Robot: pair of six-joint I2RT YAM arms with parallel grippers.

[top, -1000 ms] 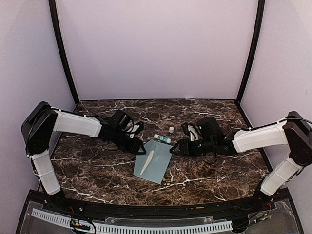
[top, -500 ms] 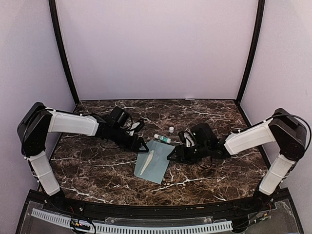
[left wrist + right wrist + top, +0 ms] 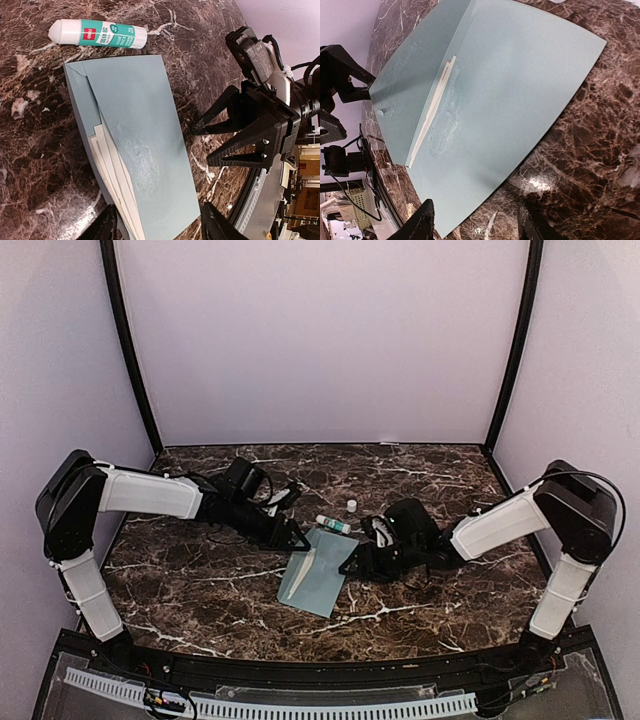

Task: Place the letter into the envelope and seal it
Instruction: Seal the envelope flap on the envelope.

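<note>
On the left of the dark brown, white-veined marble table [image 3: 190,590], the left arm stretches low toward the middle, so that the left gripper [image 3: 296,540] sits at the far left corner of the flat pale blue-grey paper envelope [image 3: 325,580]. Its jaws are spread wide and grip nothing. In its wrist view the two dark fingertips straddle the envelope's edge, which looks like a stance for bracing or pressing the paper, not for lifting it. The envelope lies near the table's centre, between the two grippers, with its flap open on the left side. The folded white paper letter [image 3: 111,159] is tucked inside, though a thin stack of its edges shows along the flap's seam. The flap does not look fully flat, and shiny smears along that seam appear to be glue, but the likely step is pushing the letter fully into the envelope. The protruding letter edges could catch under the flap. Just beyond the envelope's far edge lies the small white-and-green glue stick [image 3: 333,524], on its side and apart from the paper. A little farther right stands a small white cap [image 3: 352,506], probably the stick's, set out of the way. The right gripper [image 3: 352,558] hovers low just beside the envelope's right edge, its jaws wide apart and empty, facing the left one so that the paper is hemmed in from both sides.
</note>
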